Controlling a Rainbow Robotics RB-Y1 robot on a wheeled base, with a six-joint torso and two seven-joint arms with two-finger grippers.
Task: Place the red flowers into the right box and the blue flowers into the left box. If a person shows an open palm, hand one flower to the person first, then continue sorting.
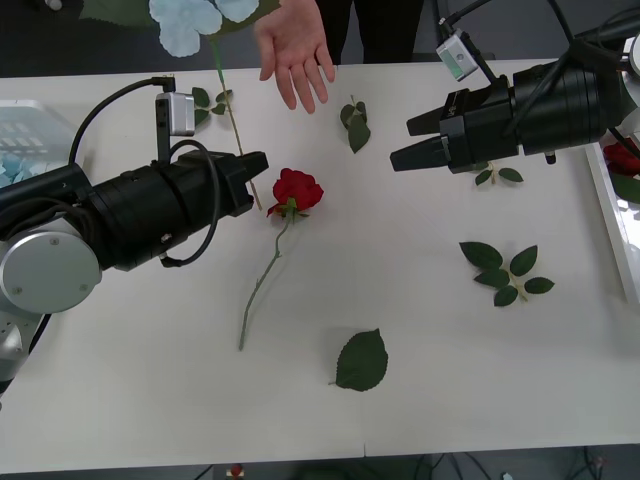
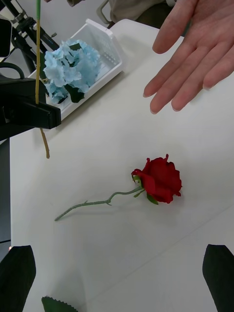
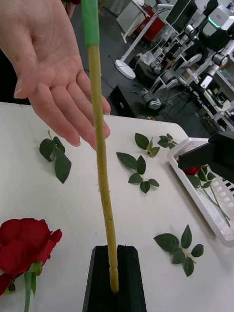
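A blue flower (image 1: 190,22) is held by its stem in the clenched left pincer (image 1: 255,180), its bloom raised beside a person's open palm (image 1: 296,50). A red rose (image 1: 296,191) lies on the desk (image 1: 430,340) just beside that pincer, while the right pincer (image 1: 400,140) hovers released nearby.

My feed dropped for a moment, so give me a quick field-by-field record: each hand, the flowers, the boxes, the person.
left hand: shut on the blue flower's stem, bloom raised toward the person
right hand: open, above the table, holding nothing
red flower on table: lying loose between the arms
open palm: held out over the far table edge
left box: holds a blue flower
right box: holds a red flower
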